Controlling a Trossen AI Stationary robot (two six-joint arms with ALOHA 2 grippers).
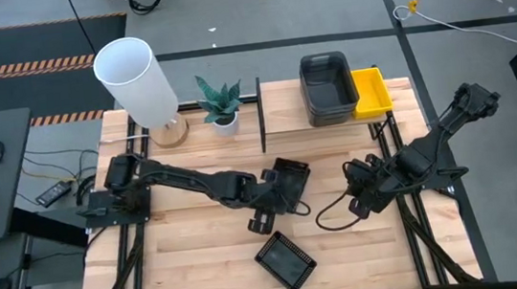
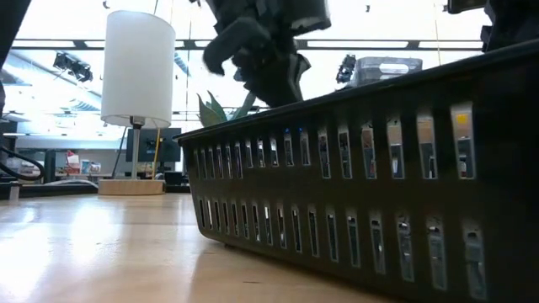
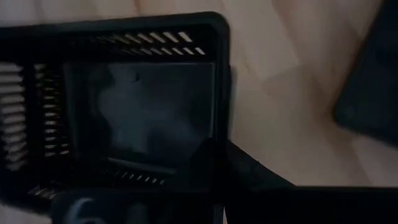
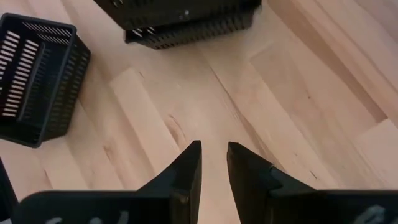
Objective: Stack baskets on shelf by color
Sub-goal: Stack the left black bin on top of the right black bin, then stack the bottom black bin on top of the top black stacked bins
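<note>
Nearest, at the front middle of the table (image 1: 204,266), sits one black mesh basket (image 1: 286,260), loose and untouched. Just beyond it, mid-table, hangs the left gripper (image 1: 267,211), clamped shut on the rim of a second black basket (image 1: 288,182); seems lifted slightly, though hard to confirm. To the right, at about the same depth, waits the right gripper (image 4: 213,163), fingers a little apart, holding nothing over bare wood. Farther back on the right stands the shelf (image 1: 284,113), carrying nested grey baskets (image 1: 326,87) with a yellow basket (image 1: 370,92) beside them; no black ones there yet. Far left: lamp (image 1: 136,80) and potted plant (image 1: 220,102). Step in hand, by the look: gathering the black set. Next calls for setting the held basket down mid-table, then fetching the near one.
</note>
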